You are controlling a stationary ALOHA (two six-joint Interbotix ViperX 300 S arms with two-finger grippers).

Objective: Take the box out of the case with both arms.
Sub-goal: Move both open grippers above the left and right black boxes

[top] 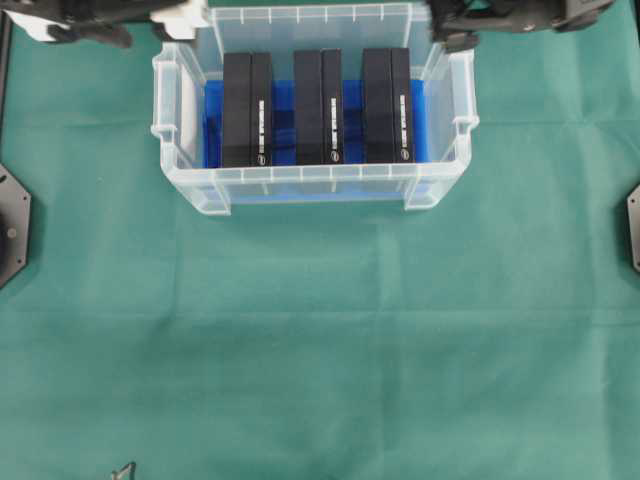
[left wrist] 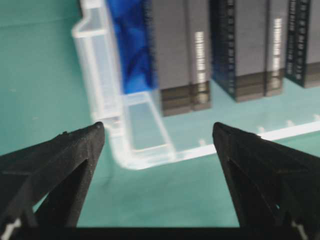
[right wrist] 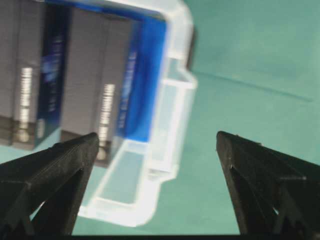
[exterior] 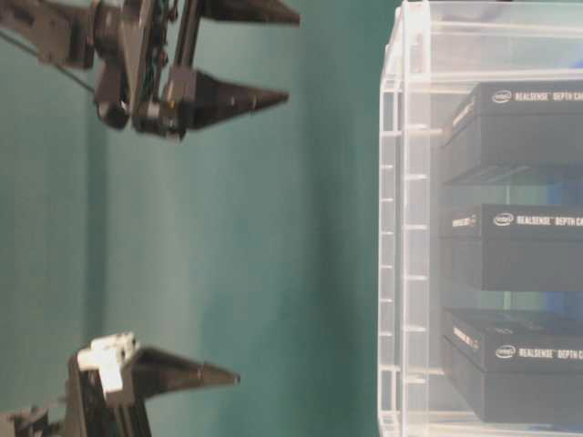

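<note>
While both arms hang off the case (top: 312, 196) at 11 and 1 o'clock, left gripper (left wrist: 159, 131) and right gripper (right wrist: 157, 135) spread wide, empty: approach step; next, both must drop onto one box (top: 318, 105).

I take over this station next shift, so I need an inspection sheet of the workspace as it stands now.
Surface: green cloth, a few soft creases, bare in front of the case.
Job's things: clear case with blue liner; three black boxes stand side by side inside, none lifted.
Clutter: small dark object at the cloth's near edge, too small to tell.
Hands: left hand open, over the case's left corner; right hand open, over its right corner; neither touches anything.
Cables: a thin dark one along an arm.
Surroundings: dark plates at both side edges of the overhead view.
</note>
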